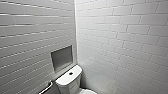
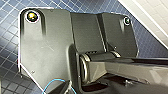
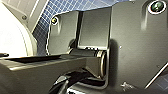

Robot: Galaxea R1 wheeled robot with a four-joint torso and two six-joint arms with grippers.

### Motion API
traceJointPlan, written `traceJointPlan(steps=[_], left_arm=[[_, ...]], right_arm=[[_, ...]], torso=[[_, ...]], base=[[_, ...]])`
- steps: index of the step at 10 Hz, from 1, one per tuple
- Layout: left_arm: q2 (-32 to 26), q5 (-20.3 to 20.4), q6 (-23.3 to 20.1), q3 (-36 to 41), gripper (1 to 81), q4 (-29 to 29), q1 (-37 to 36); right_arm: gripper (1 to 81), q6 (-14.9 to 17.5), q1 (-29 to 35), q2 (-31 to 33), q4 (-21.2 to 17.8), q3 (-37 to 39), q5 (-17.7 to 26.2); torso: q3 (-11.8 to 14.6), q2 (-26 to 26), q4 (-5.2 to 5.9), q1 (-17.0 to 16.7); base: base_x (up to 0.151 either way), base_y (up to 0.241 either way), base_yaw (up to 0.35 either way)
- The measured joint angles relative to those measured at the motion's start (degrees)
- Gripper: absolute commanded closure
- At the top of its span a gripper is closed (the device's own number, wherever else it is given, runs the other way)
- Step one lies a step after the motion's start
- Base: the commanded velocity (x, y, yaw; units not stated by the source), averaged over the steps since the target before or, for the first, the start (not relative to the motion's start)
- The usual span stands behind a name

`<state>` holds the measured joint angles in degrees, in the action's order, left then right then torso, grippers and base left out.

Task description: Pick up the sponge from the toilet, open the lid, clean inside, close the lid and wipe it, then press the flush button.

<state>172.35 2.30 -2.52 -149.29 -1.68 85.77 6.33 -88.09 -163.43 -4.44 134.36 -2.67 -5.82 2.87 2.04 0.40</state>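
Approach was judged the step in hand: the white glossy ceramic toilet (image 1: 70, 86) was seen low in the tiled corner (image 1: 75, 37), small dark round flush button (image 1: 71, 73) on its tank top (image 1: 64, 80); it should be brought central before any reach. Jaw states could not be told.

No writing, label, brand, number or sign can be read. The toilet (image 1: 67, 83), its tank top around the flush button (image 1: 71, 73), the white wall tiles (image 1: 125, 37) and the blue floor tiles (image 2: 7, 32) all look plain, with no legible mark.
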Motion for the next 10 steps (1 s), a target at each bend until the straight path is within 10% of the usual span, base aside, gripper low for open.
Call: traceJointPlan(steps=[5,10], left_arm=[[-8.0,0.2,0.0,5.5,1.0,2.0,1.9],[-6.8,0.4,0.0,5.9,1.0,2.0,1.4]], right_arm=[[1.0,-1.9,0.3,21.0,-0.5,-23.5,-5.0],[1.0,-10.1,3.0,31.5,-1.6,-32.4,-15.0]], torso=[[-0.7,0.7,0.00,0.4],[-9.4,10.3,0.00,6.5]], base=[[0.000,0.000,0.000],[0.000,0.000,0.000]])
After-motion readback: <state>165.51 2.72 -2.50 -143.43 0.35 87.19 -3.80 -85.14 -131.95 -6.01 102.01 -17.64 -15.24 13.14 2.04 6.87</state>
